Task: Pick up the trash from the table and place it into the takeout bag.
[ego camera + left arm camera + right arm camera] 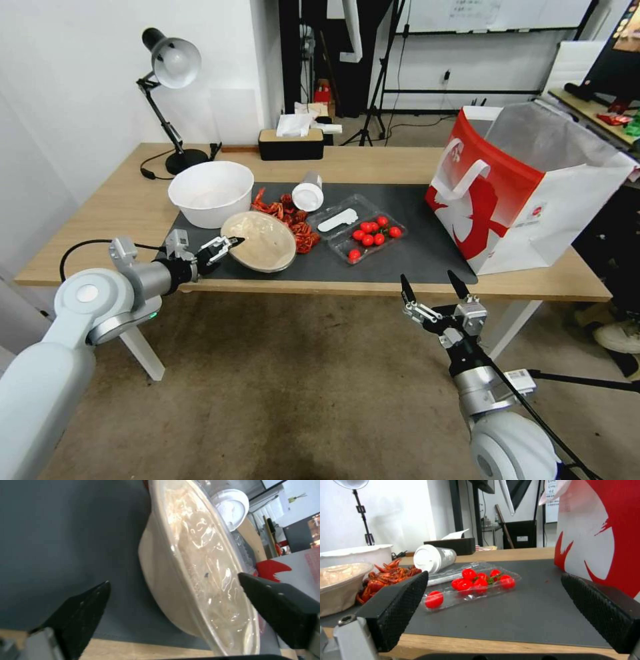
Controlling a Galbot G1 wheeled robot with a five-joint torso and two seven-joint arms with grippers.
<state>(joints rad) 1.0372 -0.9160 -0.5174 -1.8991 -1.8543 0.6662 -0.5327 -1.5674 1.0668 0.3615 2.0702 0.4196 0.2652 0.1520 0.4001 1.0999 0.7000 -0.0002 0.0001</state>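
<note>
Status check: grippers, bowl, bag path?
Left gripper open, fingers straddling beige bowl rim. Right gripper open, below table edge. Takeout bag upright; tomato tray between.

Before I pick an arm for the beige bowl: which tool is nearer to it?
Left. The left tool is open at the beige bowl, its fingers straddling the near rim. The right tool, open, hangs off the table's front edge, near the takeout bag.

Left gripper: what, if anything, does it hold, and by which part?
Nothing yet. The left gripper is open, jaws straddling the near rim of the shallow beige plastic-covered bowl.
</note>
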